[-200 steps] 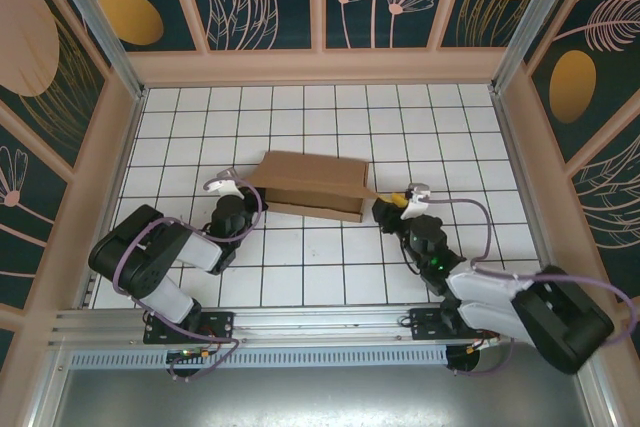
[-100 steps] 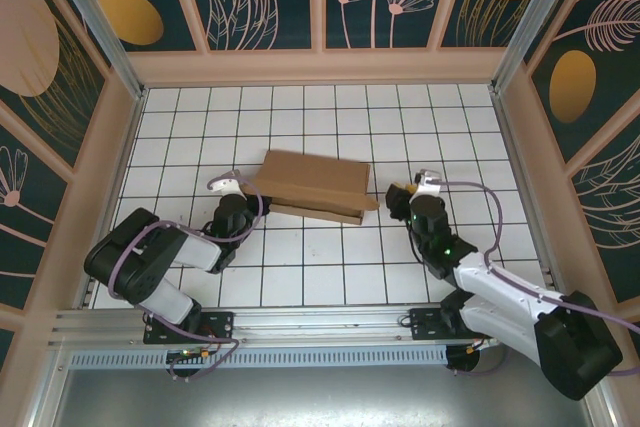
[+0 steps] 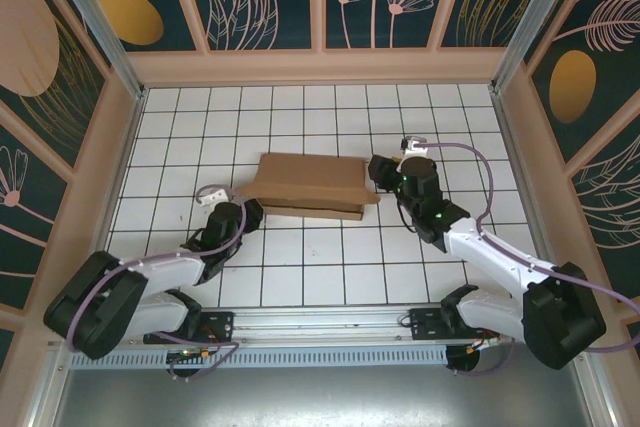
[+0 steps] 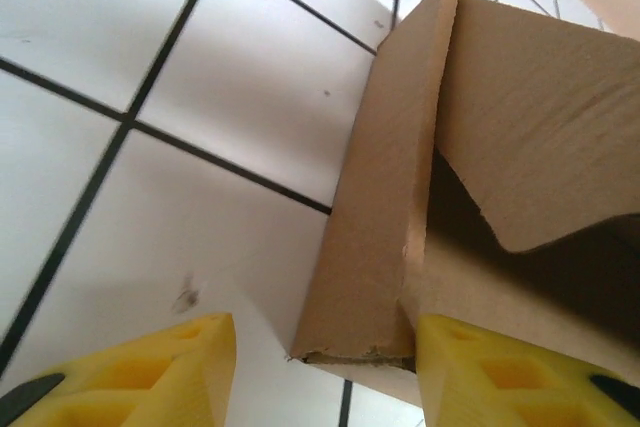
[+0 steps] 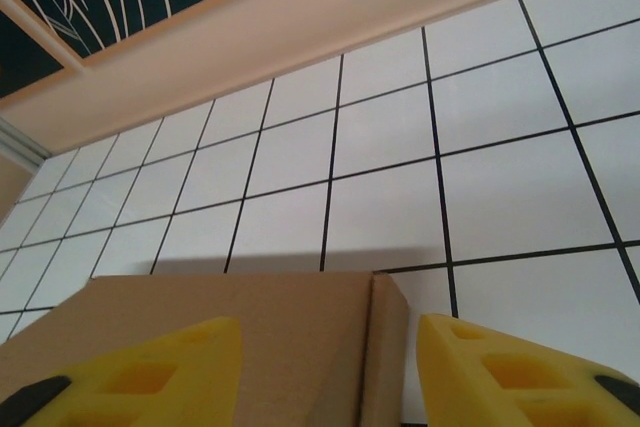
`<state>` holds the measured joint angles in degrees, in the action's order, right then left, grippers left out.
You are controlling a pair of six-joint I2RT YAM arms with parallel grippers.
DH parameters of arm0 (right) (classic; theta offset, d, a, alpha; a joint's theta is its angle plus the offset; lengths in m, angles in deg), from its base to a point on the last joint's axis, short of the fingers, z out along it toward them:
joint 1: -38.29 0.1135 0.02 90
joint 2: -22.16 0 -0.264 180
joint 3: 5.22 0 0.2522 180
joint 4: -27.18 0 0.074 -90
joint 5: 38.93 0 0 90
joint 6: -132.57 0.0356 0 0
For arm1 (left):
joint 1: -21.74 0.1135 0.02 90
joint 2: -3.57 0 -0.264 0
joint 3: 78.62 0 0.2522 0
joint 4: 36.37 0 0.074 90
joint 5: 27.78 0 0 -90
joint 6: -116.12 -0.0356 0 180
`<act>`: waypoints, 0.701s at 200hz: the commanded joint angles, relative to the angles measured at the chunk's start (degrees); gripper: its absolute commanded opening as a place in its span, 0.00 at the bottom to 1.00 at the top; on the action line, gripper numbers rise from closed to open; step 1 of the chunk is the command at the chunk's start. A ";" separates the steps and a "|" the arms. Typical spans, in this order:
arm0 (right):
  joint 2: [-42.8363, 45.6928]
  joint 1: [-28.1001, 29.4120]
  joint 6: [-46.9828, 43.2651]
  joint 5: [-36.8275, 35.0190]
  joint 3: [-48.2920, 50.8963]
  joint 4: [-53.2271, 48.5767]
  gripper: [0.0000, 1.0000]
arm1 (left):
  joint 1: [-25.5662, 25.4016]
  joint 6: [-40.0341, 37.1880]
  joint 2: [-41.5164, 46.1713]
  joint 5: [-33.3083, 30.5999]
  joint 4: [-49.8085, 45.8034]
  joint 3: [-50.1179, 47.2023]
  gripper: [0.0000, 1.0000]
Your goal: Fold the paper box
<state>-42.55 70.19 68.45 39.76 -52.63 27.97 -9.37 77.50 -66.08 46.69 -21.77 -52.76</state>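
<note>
- From above, the table (image 3: 300,117) is white tile with black lines. Pale wooden walls (image 3: 320,65) carrying dark flower panels close it in on the left, far and right sides.
- The paper box (image 3: 310,185) lies near the middle of the table, its long side running left to right. Bare tiles separate it from every wall, with the least room on the far side.
- My left tool (image 3: 250,211) sits at the box's near-left corner and my right tool (image 3: 380,171) at its right end. Both arms reach in low from the near edge, and the tiles between them in front of the box are free.
- The box is plain brown cardboard, shallow and partly folded, with a wide top panel and a creased flap at the right end.
- At my left wrist, the left tool (image 4: 325,377) is spread, its yellow fingers (image 4: 150,372) well apart. The box's lower corner (image 4: 380,197) stands between them, clear of the left finger and just beside the right one; I cannot tell if that one touches.
- One box wall stands upright here, slightly frayed at the bottom. A flap with a curved edge hangs over a dark hollow behind it.
- At my right wrist, the right tool (image 5: 330,372) is spread too, pinching nothing. The flat brown top of the box (image 5: 230,312) and its folded end strip sit between the fingers (image 5: 520,377), with open tiles running beyond to the far wall.
</note>
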 commanded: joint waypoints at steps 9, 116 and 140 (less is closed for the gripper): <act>-1.75 -0.26 -1.20 4.60 -2.18 -1.15 0.53 | -0.11 2.11 10.80 -9.82 -19.22 1.58 0.47; -3.26 -0.26 -4.22 7.14 -3.78 -3.29 0.62 | -0.09 -3.62 35.34 -16.36 -37.66 7.09 0.34; -3.65 -0.25 -4.52 8.67 -4.31 -3.38 0.63 | -0.08 -4.99 42.25 -22.97 -40.58 9.05 0.27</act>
<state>-45.68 70.19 65.37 46.71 -54.64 25.39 -9.39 74.13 -29.62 30.37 -57.77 -46.07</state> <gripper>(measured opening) 0.624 0.297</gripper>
